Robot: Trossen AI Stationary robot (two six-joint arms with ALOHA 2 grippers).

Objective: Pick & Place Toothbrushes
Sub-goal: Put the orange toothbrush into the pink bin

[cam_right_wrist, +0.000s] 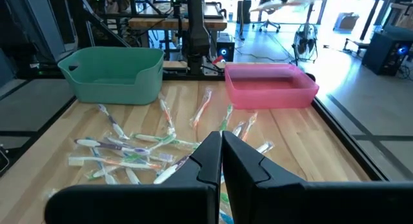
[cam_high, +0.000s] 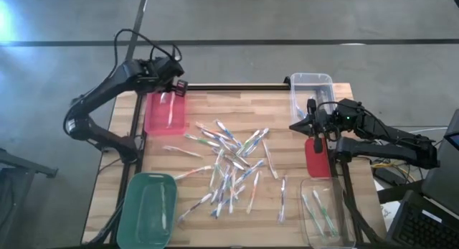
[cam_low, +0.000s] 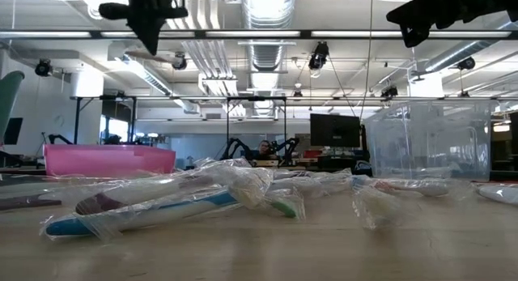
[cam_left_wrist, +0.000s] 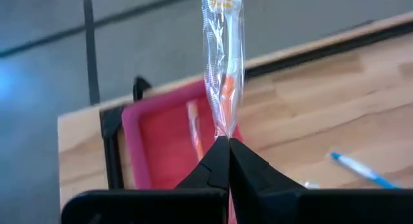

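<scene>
One wrapped toothbrush with an orange handle is pinched at its near end in my left gripper, and it sticks straight out ahead of the fingertips, bristle end farthest from me. My fingers are clamped tight on the wrapper, with no gap showing between them. Directly under that brush sits the pink bin at the table's far left corner, and another orange brush already lies inside it. The relation that counts, I judge, is that the held brush's long axis runs roughly along the bin's length and hangs over its open mouth, so letting go should drop it in without it bridging a wall.

Out from there, the main heap of toothbrushes lies scattered across the middle of the wooden table, pointing every which way, well apart from my left gripper. My right gripper is nearer that heap, hovering at the table's right edge beside the clear bin with its fingers pressed together on nothing. The green bin sits at the near left corner, and a second clear bin with a few brushes in it sits at the near right.
</scene>
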